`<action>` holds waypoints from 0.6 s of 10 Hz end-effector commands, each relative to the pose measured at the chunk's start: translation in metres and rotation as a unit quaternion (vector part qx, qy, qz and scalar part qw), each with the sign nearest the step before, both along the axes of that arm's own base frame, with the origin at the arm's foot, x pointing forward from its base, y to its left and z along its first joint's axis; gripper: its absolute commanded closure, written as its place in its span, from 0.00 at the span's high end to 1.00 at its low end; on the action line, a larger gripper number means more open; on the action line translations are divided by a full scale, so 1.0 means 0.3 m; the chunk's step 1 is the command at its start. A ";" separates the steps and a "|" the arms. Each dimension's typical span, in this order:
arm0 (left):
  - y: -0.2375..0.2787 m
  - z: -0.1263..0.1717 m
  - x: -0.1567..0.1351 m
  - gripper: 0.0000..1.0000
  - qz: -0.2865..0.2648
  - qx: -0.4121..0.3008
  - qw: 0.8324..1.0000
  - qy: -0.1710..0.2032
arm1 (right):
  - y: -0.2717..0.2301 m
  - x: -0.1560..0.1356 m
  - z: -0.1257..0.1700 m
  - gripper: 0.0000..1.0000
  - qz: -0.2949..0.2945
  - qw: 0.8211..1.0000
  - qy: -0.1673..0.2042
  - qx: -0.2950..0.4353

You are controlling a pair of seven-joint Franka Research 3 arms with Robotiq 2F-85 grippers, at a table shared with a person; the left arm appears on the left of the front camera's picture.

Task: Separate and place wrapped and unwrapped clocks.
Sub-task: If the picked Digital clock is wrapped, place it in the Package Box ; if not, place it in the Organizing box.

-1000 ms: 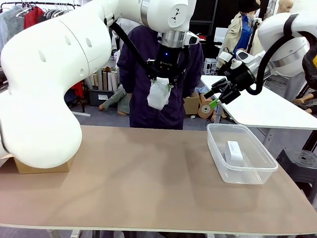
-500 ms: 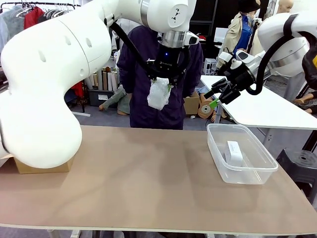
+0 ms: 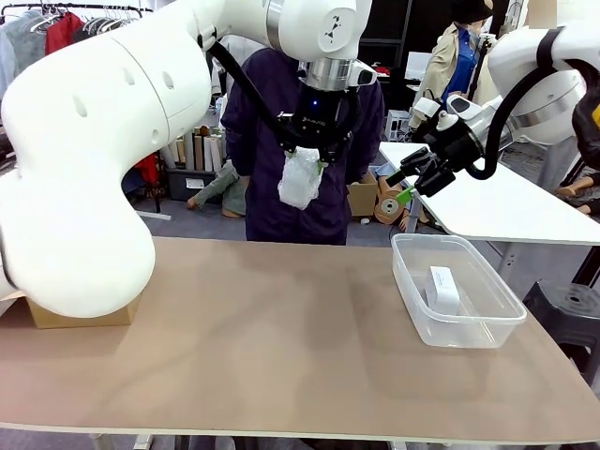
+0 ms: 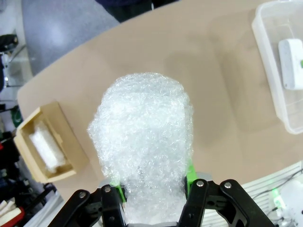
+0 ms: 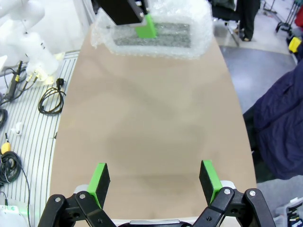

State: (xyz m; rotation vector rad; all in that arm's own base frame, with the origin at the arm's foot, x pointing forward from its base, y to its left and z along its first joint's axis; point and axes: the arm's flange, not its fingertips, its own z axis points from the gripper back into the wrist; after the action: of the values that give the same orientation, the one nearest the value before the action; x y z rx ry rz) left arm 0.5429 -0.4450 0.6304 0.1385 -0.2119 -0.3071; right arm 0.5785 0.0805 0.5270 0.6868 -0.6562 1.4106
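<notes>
Left gripper (image 3: 309,155) jaws clenched on wrapped clock (image 3: 300,178), hanging high over table (image 3: 262,328). Bubble wrap looks soft, squashy, light; grip sits at top end, could slip. Right gripper (image 3: 412,183) jaws released. Bare clock (image 3: 443,289) in bin (image 3: 412,300).

There are two wrapped clocks: one bundle (image 4: 144,146) hanging above the table, one bundle (image 4: 46,145) in the single cardboard box (image 4: 71,153). One unwrapped clock (image 3: 443,288) lies in the single clear plastic container (image 3: 487,330). One person (image 3: 253,141) stands behind.
</notes>
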 end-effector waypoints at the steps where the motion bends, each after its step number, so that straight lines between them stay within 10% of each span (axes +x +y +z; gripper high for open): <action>1: 0.042 0.112 -0.061 0.00 0.004 0.029 0.996 0.081 | -0.001 -0.005 0.007 1.00 0.000 1.000 -0.002 -0.003; 6: 0.142 0.315 -0.217 0.00 0.012 0.028 0.970 0.241 | -0.001 -0.005 0.007 1.00 0.000 1.000 -0.002 -0.003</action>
State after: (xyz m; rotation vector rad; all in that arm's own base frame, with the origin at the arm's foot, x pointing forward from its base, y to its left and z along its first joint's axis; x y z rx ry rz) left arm 0.4547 -0.3811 0.6836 0.1593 0.1904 -0.3209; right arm 0.5785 0.0803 0.5269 0.6867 -0.6562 1.4102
